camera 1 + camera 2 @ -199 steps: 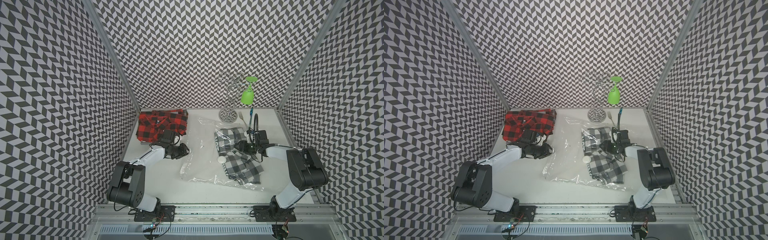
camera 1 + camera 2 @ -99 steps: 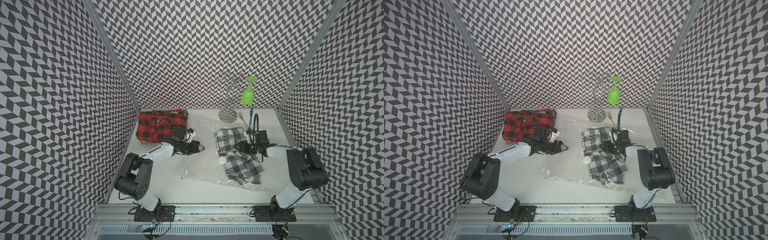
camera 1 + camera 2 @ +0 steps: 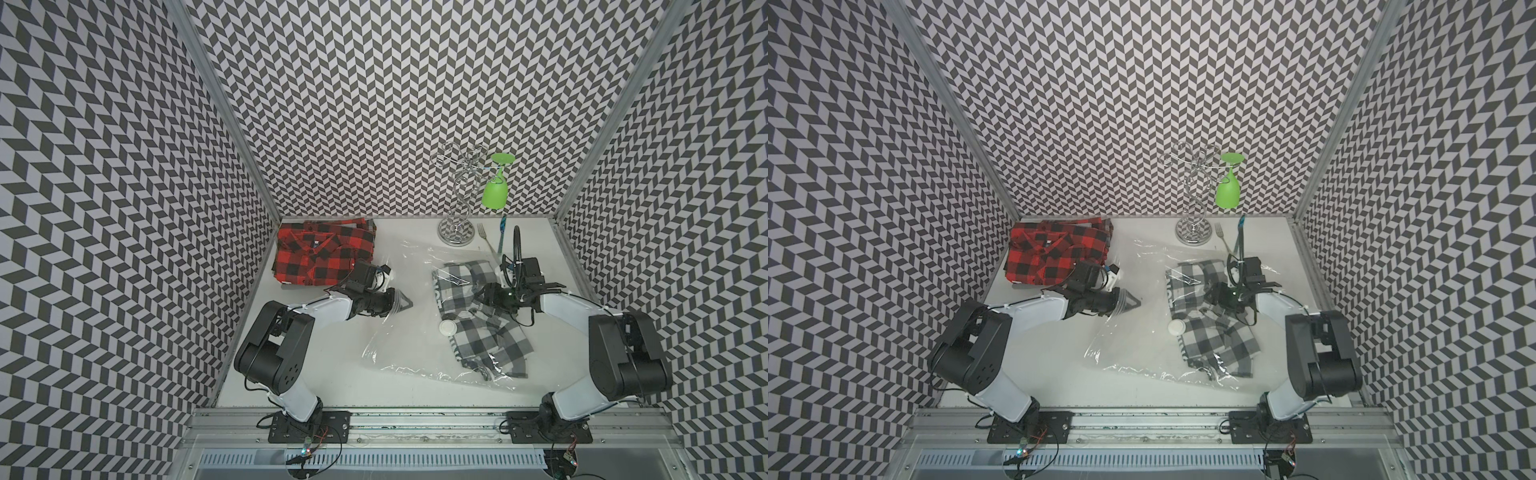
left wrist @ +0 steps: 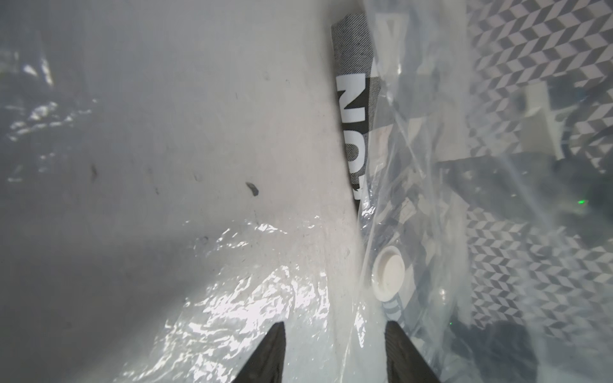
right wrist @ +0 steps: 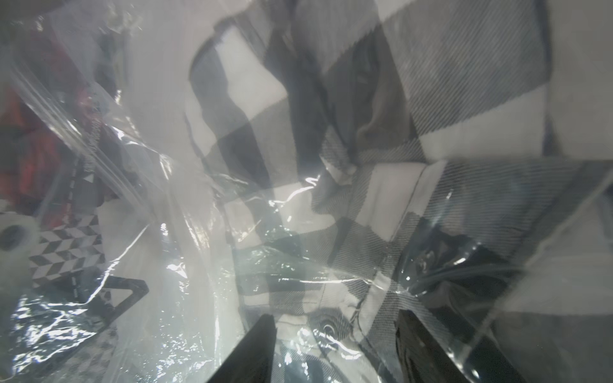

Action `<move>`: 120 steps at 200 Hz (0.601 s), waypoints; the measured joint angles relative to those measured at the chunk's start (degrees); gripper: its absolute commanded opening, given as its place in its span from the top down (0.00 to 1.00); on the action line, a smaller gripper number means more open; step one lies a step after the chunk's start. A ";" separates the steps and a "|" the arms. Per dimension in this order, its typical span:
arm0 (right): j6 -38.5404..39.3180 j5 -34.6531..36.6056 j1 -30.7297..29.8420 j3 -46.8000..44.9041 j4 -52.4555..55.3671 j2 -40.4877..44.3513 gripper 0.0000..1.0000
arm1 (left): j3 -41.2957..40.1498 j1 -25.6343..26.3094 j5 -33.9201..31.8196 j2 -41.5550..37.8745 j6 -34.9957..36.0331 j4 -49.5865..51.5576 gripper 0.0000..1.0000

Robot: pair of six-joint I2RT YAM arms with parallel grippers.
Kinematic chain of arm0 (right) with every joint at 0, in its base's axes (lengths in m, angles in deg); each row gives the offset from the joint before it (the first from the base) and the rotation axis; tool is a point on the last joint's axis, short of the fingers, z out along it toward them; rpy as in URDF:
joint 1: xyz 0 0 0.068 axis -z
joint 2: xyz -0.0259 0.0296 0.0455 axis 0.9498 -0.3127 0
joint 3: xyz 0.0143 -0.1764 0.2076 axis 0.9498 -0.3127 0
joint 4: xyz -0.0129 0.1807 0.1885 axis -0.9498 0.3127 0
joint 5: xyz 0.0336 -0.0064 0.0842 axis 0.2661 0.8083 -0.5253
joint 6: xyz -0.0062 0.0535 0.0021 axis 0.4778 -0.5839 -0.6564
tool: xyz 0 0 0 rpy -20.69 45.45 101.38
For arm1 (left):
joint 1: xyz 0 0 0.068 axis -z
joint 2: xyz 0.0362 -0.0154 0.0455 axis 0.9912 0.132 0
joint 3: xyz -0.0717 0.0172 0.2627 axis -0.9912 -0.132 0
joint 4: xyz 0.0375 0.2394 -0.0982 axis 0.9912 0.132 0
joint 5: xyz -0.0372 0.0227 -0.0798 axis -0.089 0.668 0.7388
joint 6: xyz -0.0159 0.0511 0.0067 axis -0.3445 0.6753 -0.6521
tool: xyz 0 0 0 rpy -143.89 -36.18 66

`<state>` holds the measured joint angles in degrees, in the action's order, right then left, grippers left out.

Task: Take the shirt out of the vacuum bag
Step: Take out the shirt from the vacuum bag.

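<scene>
The vacuum bag (image 3: 399, 345) (image 3: 1125, 345) lies crinkled on the white table, its round white valve (image 3: 448, 327) (image 4: 388, 275) facing up. Inside it is the shirt (image 3: 490, 345) (image 5: 431, 83), checked grey and white. It is bunched narrow where my right gripper (image 3: 482, 296) (image 5: 335, 318) meets it. That gripper is open at the shirt, with bag film over the cloth between its fingers. My left gripper (image 3: 406, 302) (image 4: 335, 326) sits at the bag's left side with film draped around it. Its jaws stand apart, pointing at the shirt's lettered edge (image 4: 355, 109).
A folded red and black checked shirt (image 3: 324, 257) lies at the back left, right behind my left wrist. At the back stand a chrome wire rack (image 3: 456, 232) with a hanging green glass (image 3: 495, 193). A fork (image 3: 484, 232) and a blue-handled utensil (image 3: 503, 232) lie beside it. Patterned walls close three sides.
My left gripper has moved right, from the bag's left edge in under the film toward the shirt. The right arm and the shirt have shifted a little.
</scene>
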<state>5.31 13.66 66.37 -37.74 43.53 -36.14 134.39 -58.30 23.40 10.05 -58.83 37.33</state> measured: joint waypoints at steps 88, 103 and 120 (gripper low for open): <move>-4.31 10.54 12.74 4.59 3.10 -4.11 0.61 | -2.71 0.02 3.21 0.00 -1.55 -5.38 0.48; -4.31 11.13 13.25 4.39 3.04 -6.58 0.65 | -3.02 0.26 5.46 0.00 -2.16 -7.61 0.48; -3.50 11.17 13.49 3.65 2.84 -7.85 0.70 | -3.10 0.87 8.41 0.07 -2.84 -10.10 0.46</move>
<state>1.81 24.83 79.85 -34.09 46.37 -43.98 131.28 -57.42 31.82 10.12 -61.67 27.24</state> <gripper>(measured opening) 0.324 0.531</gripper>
